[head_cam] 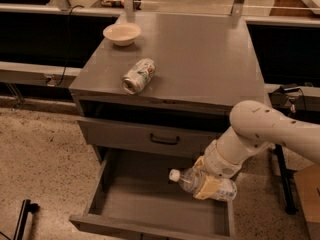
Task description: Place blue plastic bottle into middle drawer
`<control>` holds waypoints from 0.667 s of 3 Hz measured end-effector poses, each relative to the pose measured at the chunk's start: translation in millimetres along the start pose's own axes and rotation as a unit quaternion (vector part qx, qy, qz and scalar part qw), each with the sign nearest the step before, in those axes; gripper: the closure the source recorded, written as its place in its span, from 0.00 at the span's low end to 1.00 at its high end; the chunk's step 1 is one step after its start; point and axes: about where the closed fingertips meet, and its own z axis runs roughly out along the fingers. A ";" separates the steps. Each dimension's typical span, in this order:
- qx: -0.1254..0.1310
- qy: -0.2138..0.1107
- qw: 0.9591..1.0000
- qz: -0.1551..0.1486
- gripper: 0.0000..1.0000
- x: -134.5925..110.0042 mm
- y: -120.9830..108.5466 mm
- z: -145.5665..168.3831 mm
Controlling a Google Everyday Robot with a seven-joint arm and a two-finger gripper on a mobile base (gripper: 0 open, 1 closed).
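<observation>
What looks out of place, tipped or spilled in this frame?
The silver-green drink can lies on its side near the front edge of the grey cabinet top; no spill shows. Otherwise nothing odd: the gripper holds the small clear white-capped plastic bottle sideways over the open wide grey metal drawer.

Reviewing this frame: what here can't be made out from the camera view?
Camera view:
1. blue plastic bottle: its middle, covered by the gripper holding it over the middle drawer.
2. Drawer's right rear floor: hidden behind the arm and bottle.
3. Drawer's front face: cut off by the bottom edge.
4. Open slot under the tabletop: too dark.
</observation>
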 end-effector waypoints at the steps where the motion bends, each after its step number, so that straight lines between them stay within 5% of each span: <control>1: -0.011 -0.008 1.000 0.004 1.00 -1.1 -5.7 7.3; 2: -0.025 -0.058 0.998 0.006 1.00 1.8 -3.9 62.7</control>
